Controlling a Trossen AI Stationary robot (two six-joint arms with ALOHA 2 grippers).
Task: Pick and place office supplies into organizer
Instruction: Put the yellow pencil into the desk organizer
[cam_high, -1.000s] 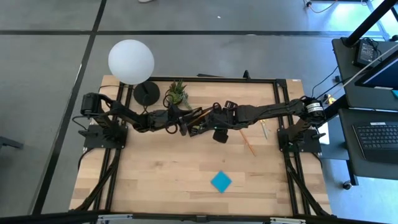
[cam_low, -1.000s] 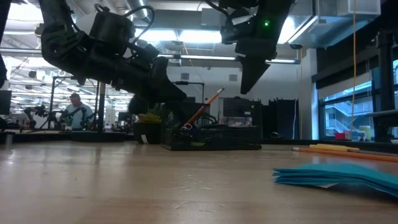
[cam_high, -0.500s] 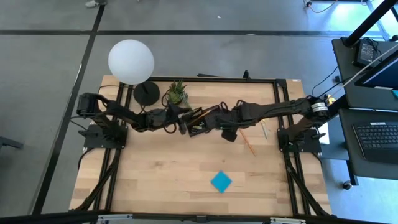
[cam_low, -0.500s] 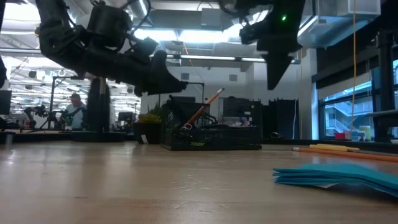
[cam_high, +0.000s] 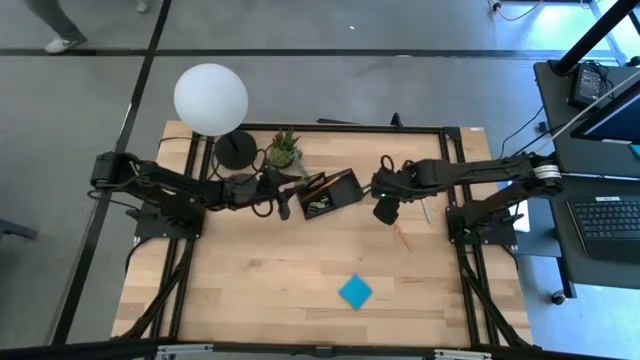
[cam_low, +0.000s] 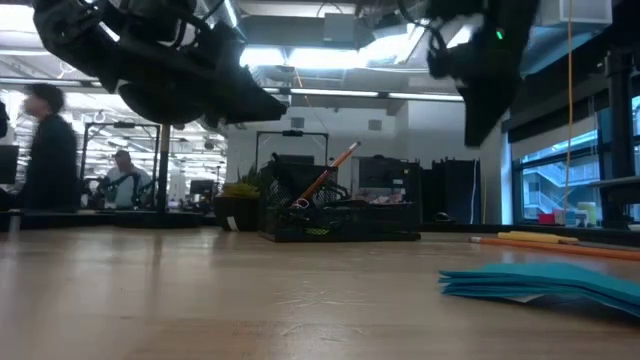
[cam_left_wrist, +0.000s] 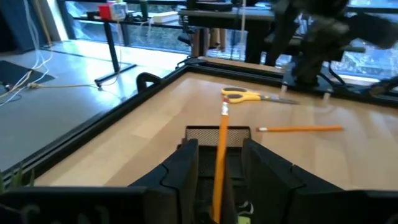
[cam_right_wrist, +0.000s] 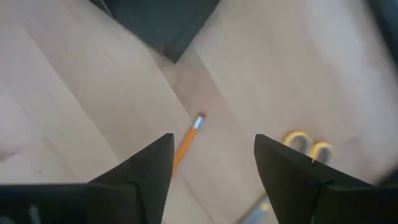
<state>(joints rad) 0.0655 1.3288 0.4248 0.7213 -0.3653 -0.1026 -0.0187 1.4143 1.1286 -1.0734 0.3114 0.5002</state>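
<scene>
The black organizer (cam_high: 334, 191) sits at the table's far middle. An orange pencil (cam_low: 328, 174) stands tilted in it, lower end inside, eraser end up. My left gripper (cam_high: 284, 203) hovers open just left of the organizer; in the left wrist view the pencil (cam_left_wrist: 220, 140) shows beyond its fingers, apart from them. My right gripper (cam_high: 387, 210) hangs open, pointing down, over a second orange pencil (cam_right_wrist: 189, 139) lying on the table. Yellow-handled scissors (cam_right_wrist: 306, 147) lie flat beside that pencil. A blue sticky-note pad (cam_high: 355, 291) lies toward the near edge.
A lamp with a white globe (cam_high: 210, 97) and a round black base (cam_high: 236, 150) stands at the far left, with a small potted plant (cam_high: 284, 150) beside it. The black frame rail (cam_high: 452, 180) borders the table. People show in the room beyond (cam_low: 50, 150).
My left gripper has risen and drawn back toward the table's left edge, away from the pencil, which stays leaning in the organizer. My right gripper has moved from above the organizer toward the table's right edge, over the pencil on the table.
</scene>
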